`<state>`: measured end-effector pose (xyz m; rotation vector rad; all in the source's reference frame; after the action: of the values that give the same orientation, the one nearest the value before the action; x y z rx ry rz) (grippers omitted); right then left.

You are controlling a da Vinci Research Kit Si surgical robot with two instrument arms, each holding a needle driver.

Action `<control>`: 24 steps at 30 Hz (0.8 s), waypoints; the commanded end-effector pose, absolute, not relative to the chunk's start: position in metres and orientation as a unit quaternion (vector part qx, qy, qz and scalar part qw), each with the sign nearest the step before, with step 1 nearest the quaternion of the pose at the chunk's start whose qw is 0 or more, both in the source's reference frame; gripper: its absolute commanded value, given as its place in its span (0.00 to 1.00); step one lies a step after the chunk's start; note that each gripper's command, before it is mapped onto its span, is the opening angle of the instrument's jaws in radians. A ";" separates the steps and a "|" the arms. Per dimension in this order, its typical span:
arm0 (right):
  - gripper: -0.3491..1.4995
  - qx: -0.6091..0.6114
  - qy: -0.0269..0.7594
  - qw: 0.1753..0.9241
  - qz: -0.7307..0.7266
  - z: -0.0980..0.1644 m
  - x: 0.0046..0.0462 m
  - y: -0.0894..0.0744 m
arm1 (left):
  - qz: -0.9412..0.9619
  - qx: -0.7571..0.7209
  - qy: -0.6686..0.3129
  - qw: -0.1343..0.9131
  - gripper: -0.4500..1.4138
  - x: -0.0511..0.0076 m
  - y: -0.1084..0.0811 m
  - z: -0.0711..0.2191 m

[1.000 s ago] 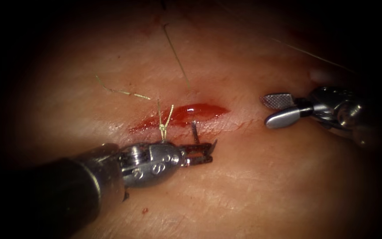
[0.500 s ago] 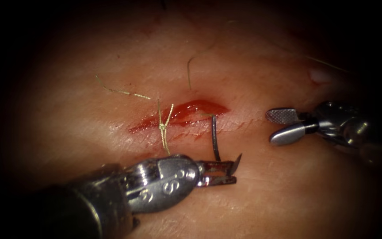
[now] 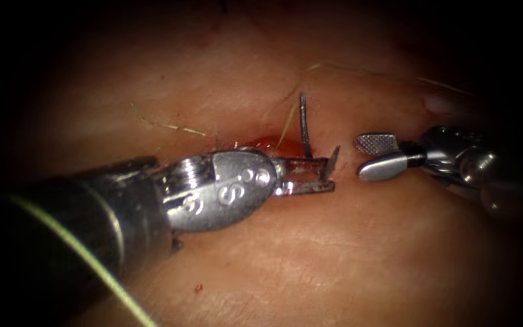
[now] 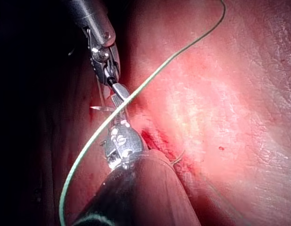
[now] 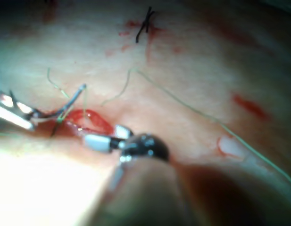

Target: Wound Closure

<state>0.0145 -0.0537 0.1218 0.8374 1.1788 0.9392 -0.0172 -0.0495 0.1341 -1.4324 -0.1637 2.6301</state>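
Note:
My left tool (image 3: 327, 175) reaches in from the lower left, its jaws shut on the curved needle (image 3: 304, 124) close to the pointed end. The point sticks out just past the jaws and the body rises free above the tissue (image 3: 310, 260), over the right end of the cut (image 3: 261, 142). Pale thread (image 3: 292, 112) runs from the cut up and away to the right. My right tool (image 3: 375, 155) hangs just right of the needle, jaws open, holding nothing. The left wrist view has both tools (image 4: 118, 99) (image 4: 110, 75) tip to tip with the needle (image 4: 102, 108) between. The right wrist view has the open right tool (image 5: 105, 137) beside the cut (image 5: 93, 121).
Cut thread ends (image 3: 167, 126) lie on the tissue left of the cut. A slack green strand (image 3: 80, 254) crosses my left tool's shaft; the thread (image 4: 159, 70) arcs over the tools. A dark earlier stitch (image 5: 144, 29) sits farther back, and red fluid spots dot the tissue.
The left tool drew the needle out of the cut's near edge, then lifted it up and right toward the right tool, pulling thread along. It now covers the knotted stitch. The right tool barely moved.

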 end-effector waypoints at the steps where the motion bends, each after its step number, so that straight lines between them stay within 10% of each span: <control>1: 0.77 0.369 0.521 0.650 0.412 0.122 0.0152 -0.053 | 0.877 -0.474 -0.048 0.068 0.00 -0.0172 -0.048 0.135; 24: 0.73 0.369 0.534 0.630 0.427 0.121 0.0151 -0.052 | 0.876 -0.477 0.065 0.021 0.00 -0.0134 -0.040 0.131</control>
<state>0.0144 -0.0526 0.1210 0.8441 1.2216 0.9801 -0.0130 -0.0407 0.1302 -1.4817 0.2158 2.7157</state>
